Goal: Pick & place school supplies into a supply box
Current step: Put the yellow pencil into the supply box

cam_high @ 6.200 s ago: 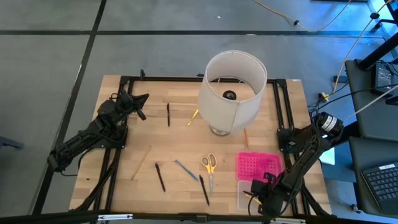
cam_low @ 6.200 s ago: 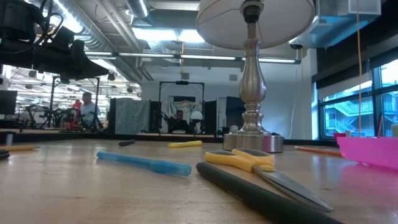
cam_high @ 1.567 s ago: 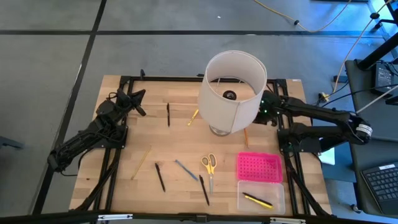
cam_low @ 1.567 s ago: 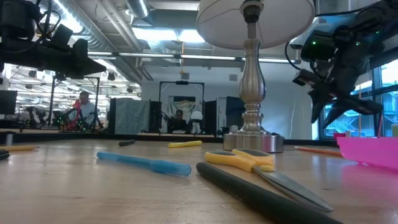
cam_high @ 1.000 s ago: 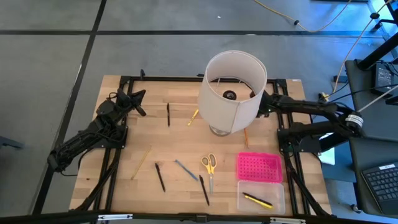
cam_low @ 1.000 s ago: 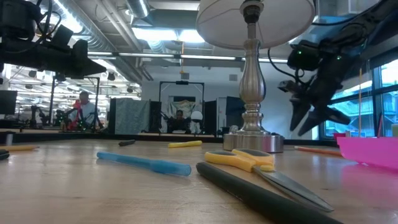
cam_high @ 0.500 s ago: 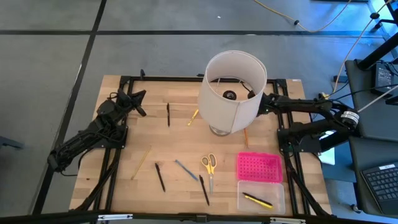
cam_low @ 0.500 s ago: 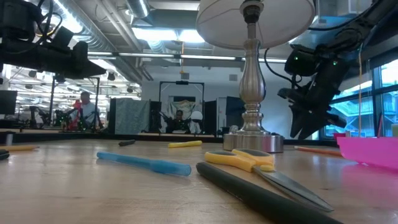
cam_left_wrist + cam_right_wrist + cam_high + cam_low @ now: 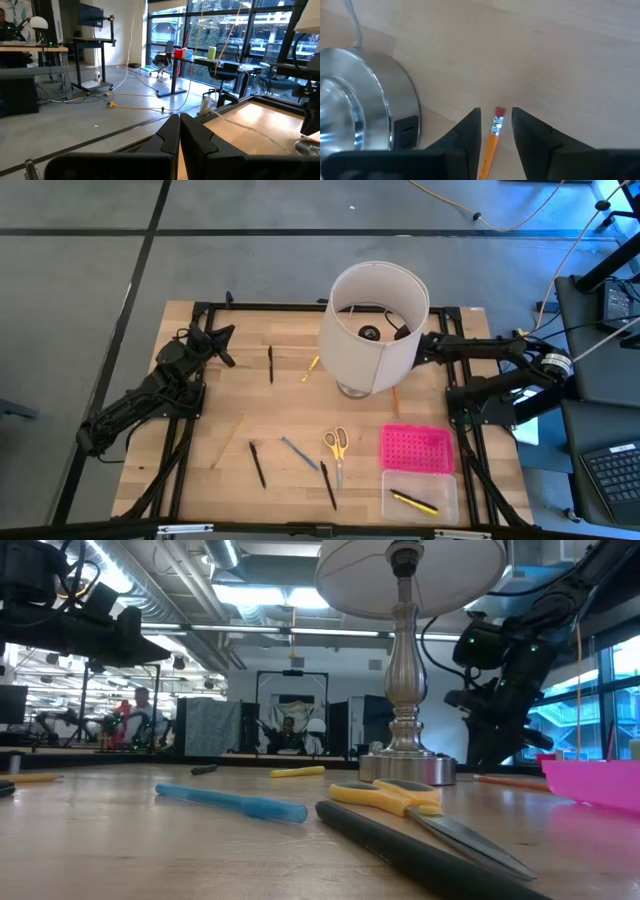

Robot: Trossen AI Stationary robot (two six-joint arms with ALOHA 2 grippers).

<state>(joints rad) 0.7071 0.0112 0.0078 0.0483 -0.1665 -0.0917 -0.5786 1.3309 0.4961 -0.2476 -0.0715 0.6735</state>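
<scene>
The left gripper — fingers pressed together — points past the wooden table toward desks, an office chair and windows.

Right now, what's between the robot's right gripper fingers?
In the right wrist view, the eraser end of an orange pencil lies between the open right gripper fingers, beside the lamp base.

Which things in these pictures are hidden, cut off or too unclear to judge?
- High view: the right gripper is hidden behind the white lampshade.
- Right wrist view: the orange pencil with red eraser lies between the open fingers; its lower part is cut off by the edge.
- High view: the orange pencil is partly hidden by the lampshade.
- Low view: the clear plastic box base is not visible; only the pink lid shows, cut by the edge.
</scene>
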